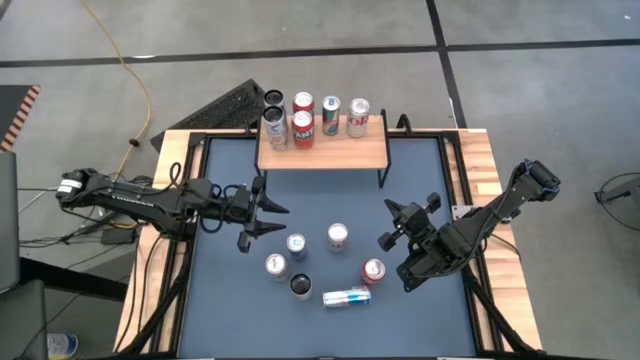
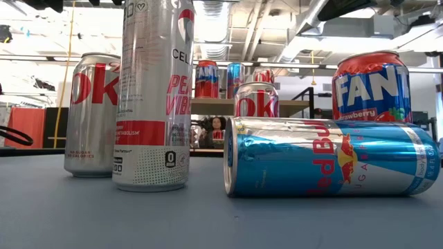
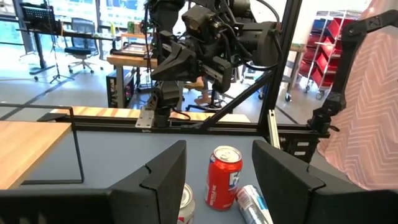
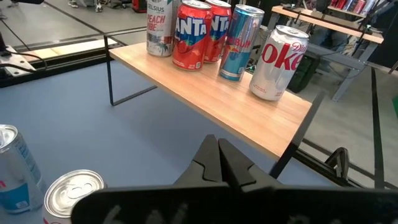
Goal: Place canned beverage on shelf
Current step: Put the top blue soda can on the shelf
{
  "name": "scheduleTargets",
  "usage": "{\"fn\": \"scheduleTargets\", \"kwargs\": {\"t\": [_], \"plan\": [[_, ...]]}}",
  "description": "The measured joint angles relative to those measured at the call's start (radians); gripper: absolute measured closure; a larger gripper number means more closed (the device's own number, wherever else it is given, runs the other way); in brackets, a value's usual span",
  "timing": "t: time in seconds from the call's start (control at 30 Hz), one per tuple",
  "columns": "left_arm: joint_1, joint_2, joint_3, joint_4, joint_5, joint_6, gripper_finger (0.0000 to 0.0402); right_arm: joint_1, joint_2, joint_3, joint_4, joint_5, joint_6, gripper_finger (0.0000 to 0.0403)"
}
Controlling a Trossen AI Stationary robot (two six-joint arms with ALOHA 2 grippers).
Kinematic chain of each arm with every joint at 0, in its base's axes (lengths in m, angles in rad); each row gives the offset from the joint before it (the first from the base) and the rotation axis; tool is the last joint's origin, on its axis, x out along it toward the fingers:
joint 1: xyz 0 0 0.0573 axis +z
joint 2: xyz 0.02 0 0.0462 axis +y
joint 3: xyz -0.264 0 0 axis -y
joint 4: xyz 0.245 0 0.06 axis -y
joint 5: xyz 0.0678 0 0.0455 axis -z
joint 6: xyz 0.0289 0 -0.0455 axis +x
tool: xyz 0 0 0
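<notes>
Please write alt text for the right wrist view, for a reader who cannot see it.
The shut right gripper points toward the shelf, where five cans stand upright. Two more cans stand on the blue table nearby.

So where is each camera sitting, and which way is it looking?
High view: above the table, looking straight down; both arms show, left gripper and right gripper.
Low view: at tabletop height, looking across; no arm shows.
Left wrist view: on the left arm, facing the right arm, past its own open fingers.
Right wrist view: on the right arm, facing the shelf.
Shared: the lying Red Bull can.
</notes>
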Motion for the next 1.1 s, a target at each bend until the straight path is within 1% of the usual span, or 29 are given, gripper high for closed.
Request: {"fn": "scheduleTargets", "kwargs": {"t": [0.43,0.57,0.73,1.03,1.1], "plan": [[0.0,0.0,0.0,0.0,-0.001,-0.002,0.0228,0.0,0.0,0.0,0.0,-0.004,0.0,0.0403],[0.0,0.0,0.0,0.0,-0.028,-0.002,0.0228,0.0,0.0,0.0,0.0,-0.004,0.0,0.0403],[0.0,0.0,0.0,0.0,-0.097,-0.002,0.0228,0.0,0.0,0.0,0.0,-0.006,0.0,0.0403],[0.0,0.0,0.0,0.008,-0.283,0.003,0.0228,-0.007,0.0,0.0,0.0,-0.051,-0.008,0.0403],[0.001,0.0,0.0,0.023,-0.298,0.01,0.0228,-0.007,0.0,0.0,-0.001,-0.051,-0.008,0.0403]]}}
